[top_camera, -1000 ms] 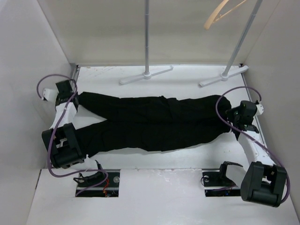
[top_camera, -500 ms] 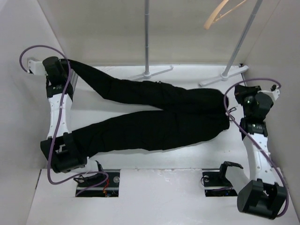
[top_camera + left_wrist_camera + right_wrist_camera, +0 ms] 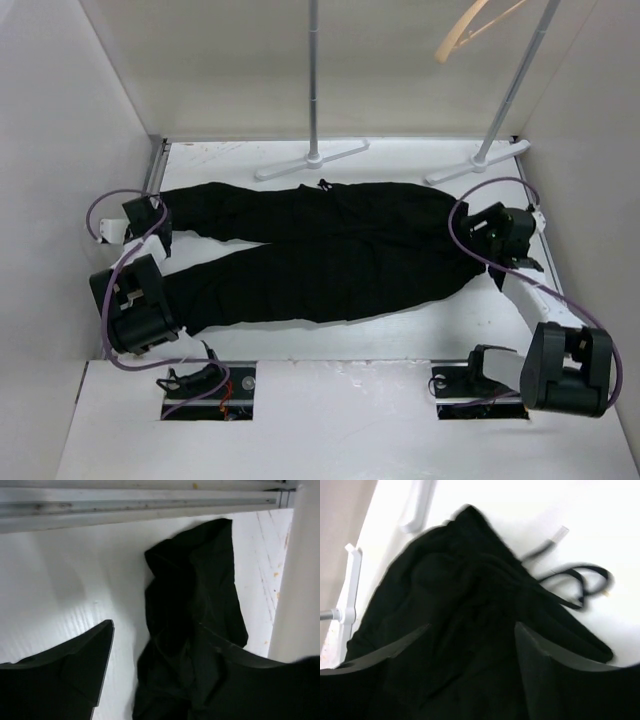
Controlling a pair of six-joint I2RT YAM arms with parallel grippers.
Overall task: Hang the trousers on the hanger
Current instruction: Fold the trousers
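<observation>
The trousers [image 3: 320, 250] lie flat on the bench [image 3: 350, 335], long axis left to right: waist beneath the right fingers [image 3: 370, 685], a cuff between the left fingers [image 3: 75, 675]. Both pairs stand spread wide, clamping nothing. The hanger [image 3: 465, 30] hangs far right, nearer the right arm.

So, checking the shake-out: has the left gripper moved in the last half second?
Yes: the left gripper drew back from the table's far-left corner, toward the near edge.
</observation>
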